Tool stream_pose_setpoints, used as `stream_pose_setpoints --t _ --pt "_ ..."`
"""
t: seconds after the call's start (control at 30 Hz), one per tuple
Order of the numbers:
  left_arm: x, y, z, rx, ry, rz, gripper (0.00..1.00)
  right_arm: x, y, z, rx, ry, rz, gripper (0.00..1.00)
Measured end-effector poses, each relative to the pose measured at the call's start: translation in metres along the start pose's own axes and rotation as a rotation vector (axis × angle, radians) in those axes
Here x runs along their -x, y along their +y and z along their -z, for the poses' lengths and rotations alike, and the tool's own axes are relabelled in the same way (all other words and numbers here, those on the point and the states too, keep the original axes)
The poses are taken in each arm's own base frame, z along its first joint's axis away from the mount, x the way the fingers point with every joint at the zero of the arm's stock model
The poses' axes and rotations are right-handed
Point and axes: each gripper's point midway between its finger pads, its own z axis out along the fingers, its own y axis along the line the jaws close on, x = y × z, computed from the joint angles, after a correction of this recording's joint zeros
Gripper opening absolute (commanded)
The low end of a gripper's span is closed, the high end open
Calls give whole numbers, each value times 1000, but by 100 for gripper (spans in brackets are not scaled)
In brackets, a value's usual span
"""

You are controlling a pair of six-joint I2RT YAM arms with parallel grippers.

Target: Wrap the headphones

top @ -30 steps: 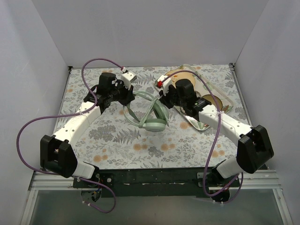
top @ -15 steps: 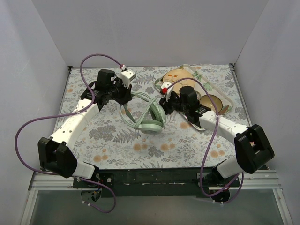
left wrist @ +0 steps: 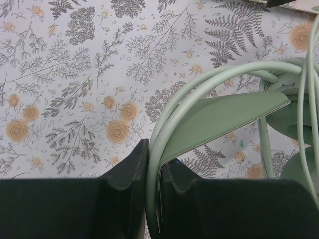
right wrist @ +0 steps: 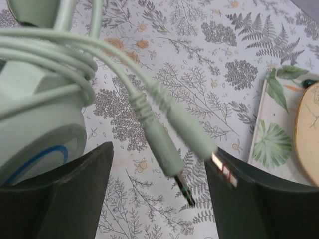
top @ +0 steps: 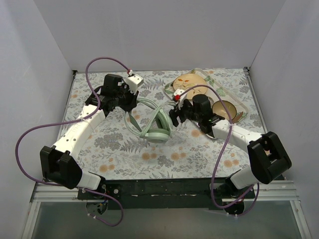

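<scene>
The pale mint-green headphones (top: 157, 127) hang above mid-table between my two arms, cable looped round them. My left gripper (top: 130, 102) is shut on the thin double-wire headband (left wrist: 153, 149), which runs up between the black fingers (left wrist: 127, 174). A green ear cup (left wrist: 224, 117) hangs just right of them. My right gripper (top: 174, 114) stands open beside the other ear cup (right wrist: 35, 134), which has coils of cable (right wrist: 55, 55) on it. Two green plug ends (right wrist: 164, 149) dangle loose in the gap between my right fingers (right wrist: 75, 189), and one tip lies against the right finger.
A tray (top: 240, 102) with round wooden plates sits at the back right, behind the right arm, and its edge (right wrist: 263, 144) shows in the right wrist view. Purple robot cables (top: 99, 64) arch over both arms. White walls close in the floral table (top: 124, 154).
My right gripper has opened and let go of the cable end, whose plugs now hang free. The right arm came down slightly, and the headphones moved slightly left and nearer.
</scene>
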Motion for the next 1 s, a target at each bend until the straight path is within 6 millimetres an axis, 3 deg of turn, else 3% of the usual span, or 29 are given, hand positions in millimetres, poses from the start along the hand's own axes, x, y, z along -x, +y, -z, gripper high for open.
stream_pose_setpoints --t 0.13,0.37,0.5,0.67,1.0 --pt "-1 4 0 23 5 4 0 -23 -8 5 -33 45 -33 86" --pt "-2 5 -1 26 9 25 0 -41 -23 10 -92 88 -57 86" --pt "-9 15 -8 39 34 62 0 -63 -23 15 -108 130 -87 86" --pt "-27 50 -15 99 70 146 0 -80 -20 25 -128 166 -114 87" --pt "-64 150 -11 282 38 357 0 -52 -20 41 -154 92 -90 87"
